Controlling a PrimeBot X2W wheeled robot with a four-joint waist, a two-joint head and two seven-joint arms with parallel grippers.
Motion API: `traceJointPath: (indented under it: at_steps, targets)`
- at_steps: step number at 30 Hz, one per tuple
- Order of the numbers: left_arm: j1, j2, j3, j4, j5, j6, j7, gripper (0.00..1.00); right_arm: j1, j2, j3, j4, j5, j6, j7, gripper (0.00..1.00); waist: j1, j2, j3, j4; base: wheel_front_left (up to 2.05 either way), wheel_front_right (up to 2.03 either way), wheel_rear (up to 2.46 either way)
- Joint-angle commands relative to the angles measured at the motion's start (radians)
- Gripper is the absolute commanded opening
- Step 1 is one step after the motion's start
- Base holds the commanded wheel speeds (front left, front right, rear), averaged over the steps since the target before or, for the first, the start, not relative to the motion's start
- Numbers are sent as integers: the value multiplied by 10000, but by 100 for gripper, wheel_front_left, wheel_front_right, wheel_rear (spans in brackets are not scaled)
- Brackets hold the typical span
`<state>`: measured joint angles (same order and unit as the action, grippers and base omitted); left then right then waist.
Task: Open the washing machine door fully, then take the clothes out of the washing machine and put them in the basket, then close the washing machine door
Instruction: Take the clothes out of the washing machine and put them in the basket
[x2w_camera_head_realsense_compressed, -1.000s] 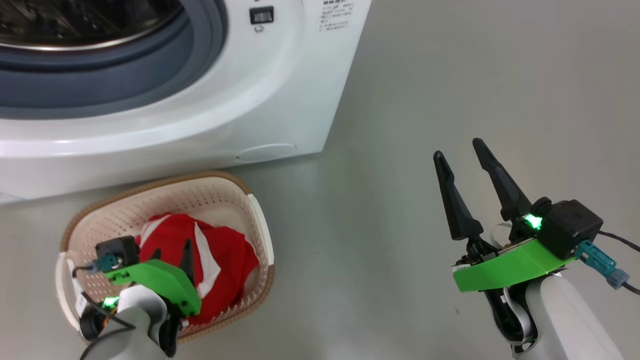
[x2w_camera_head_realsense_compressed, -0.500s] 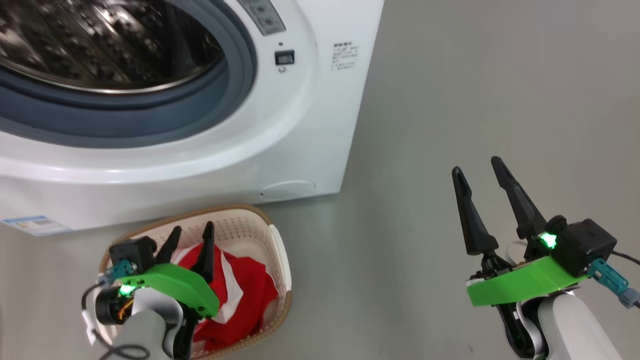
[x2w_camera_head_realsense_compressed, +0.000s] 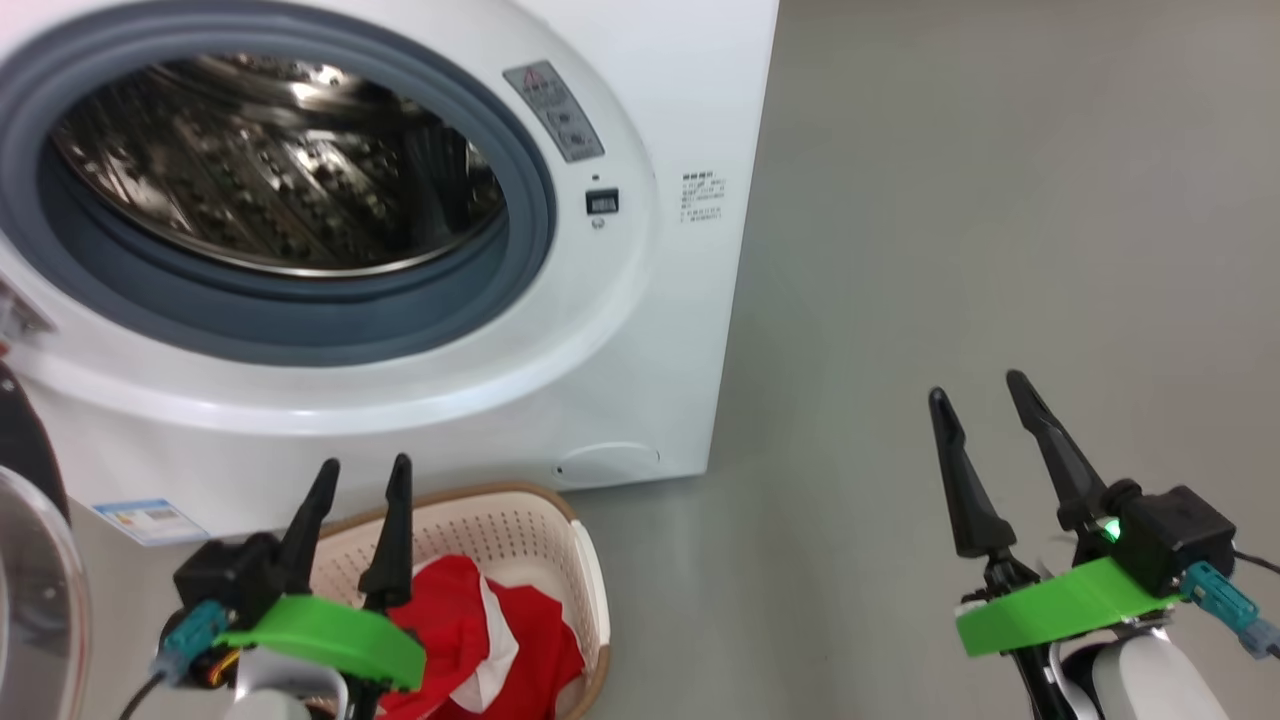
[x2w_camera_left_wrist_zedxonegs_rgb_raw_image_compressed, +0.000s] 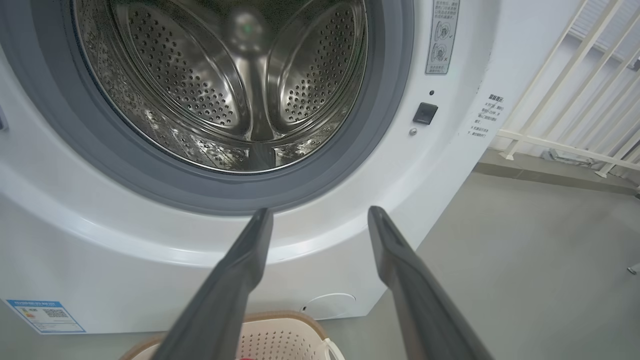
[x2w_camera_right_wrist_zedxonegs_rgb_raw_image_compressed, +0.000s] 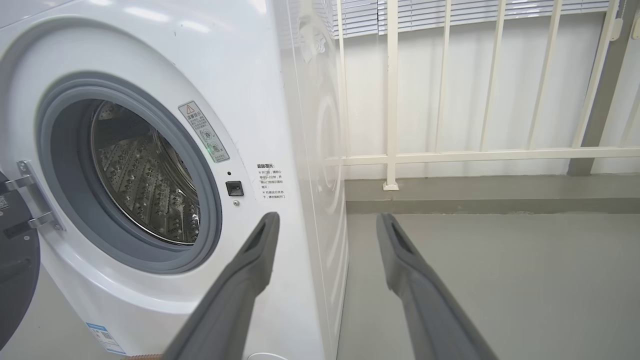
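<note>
left gripper (x2w_camera_head_realsense_compressed: 365, 463) above basket (x2w_camera_head_realsense_compressed: 520, 491), fingers up, spread; right gripper (x2w_camera_head_realsense_compressed: 977, 387) above bare floor, likewise fingers up, spread.

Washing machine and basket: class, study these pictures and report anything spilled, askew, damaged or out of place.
Nothing stands out. The washing machine door hangs open at the left, the drum looks empty, and the red clothes lie inside the basket, which stands upright in front of the washing machine. No damage shows.

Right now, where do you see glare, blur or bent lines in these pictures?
Head view: bright glare spots on the steel drum. Left wrist view: the drum is sharp, the jaws close to the lens look soft, and the front of the washing machine curves from the wide angle. Right wrist view: the machine's glossy side mirrors the white railing.
</note>
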<state>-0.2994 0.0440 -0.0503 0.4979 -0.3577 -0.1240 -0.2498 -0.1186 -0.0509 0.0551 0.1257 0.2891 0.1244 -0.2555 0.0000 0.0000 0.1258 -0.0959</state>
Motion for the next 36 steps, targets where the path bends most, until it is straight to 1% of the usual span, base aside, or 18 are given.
traceJointPath:
  at_steps: [1, 5, 9, 18, 27, 36]
  targets:
    - [207, 128, 425, -545, 254, 37, -119, 100, 31, -3, 135, -239, -149, 63, -63, 100, 0, 0, -452, 78, 0, 0, 0]
    - [808, 116, 816, -1432, 539, 165, -119, 100, 243, -14, 117, -260, -276, 63, -63, 100, 0, 0, -751, 66, 0, 0, 0]
    - [1310, 117, 1117, -2017, 378, 92, -119, 100, 348, -13, -95, -384, -356, 63, -63, 100, 0, 0, -896, 32, 0, 0, 0]
    - [2039, 278, 1520, -3029, 492, 14, -120, 100, 674, -10, -339, -446, -388, 63, -63, 100, 0, 0, -1247, 57, 0, 0, 0]
    - [2534, 378, 1601, -3074, 852, -3, -120, 100, 952, -7, -463, -460, -366, 63, -63, 100, 0, 0, -1738, 107, 0, 0, 0]
    - [2686, 403, 1647, -3093, 1019, 3, -120, 100, 1110, -68, -556, -422, -422, 63, -63, 100, 0, 0, -1872, 163, 0, 0, 0]
